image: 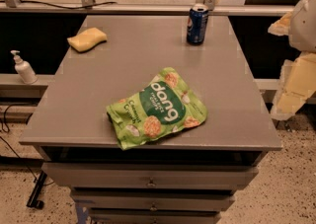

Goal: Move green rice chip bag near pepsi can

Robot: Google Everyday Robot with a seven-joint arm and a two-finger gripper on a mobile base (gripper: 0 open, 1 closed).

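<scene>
- Lying flat on the grey table (98,94), the green rice chip bag (157,108) is well apart from the pepsi can (197,24). It is nearer the camera than the can and a little to its left, with one lower corner at the table's front edge.
- The bag's printed face is up, the "dang" logo running slantwise with round chips pictured around it.
- The pepsi can stands upright by the table's far edge, silver top up.
- A yellow sponge (87,39) lies on the table left of the can, at about the same depth and well apart from it.
- A white pump bottle (22,68) stands much farther left of the can, off the table on a lower ledge.
- The gripper (295,82) shows only as a pale cream-and-white shape right of the can, beyond the table's right edge and apart from both can and bag. It is fully open and has hold of nothing.
- Drawers (150,176) sit under the table top.
</scene>
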